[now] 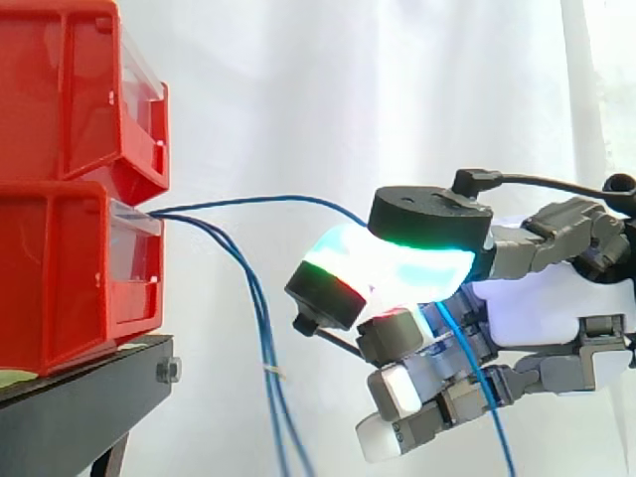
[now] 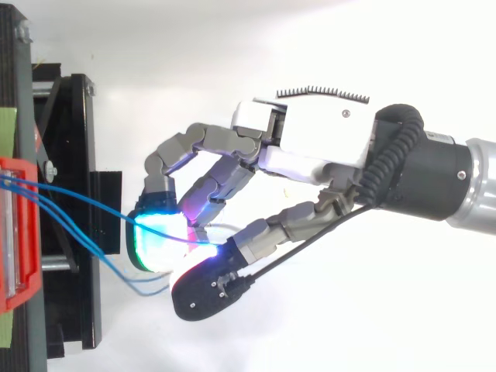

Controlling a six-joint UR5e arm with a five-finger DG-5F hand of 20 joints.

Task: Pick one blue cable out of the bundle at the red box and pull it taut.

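Several thin blue cables come out of the front of the lower red box (image 1: 70,268), seen from above as a red edge at the left (image 2: 19,232). One blue cable (image 1: 278,198) runs with a slight bow from the box across to my hand (image 1: 542,303), well to the right of the box. My hand (image 2: 310,147) is curled, and its glowing fingertips (image 2: 151,232) and thumb pinch this cable (image 2: 93,208). Its free end hangs down below the fingers (image 1: 492,397). The other blue cables (image 1: 260,318) droop slack from the box.
A second red box (image 1: 60,89) is stacked on the lower one. Both rest on a black stand (image 1: 79,407), whose frame lies along the left of the top view (image 2: 77,155). A white curtain hangs behind.
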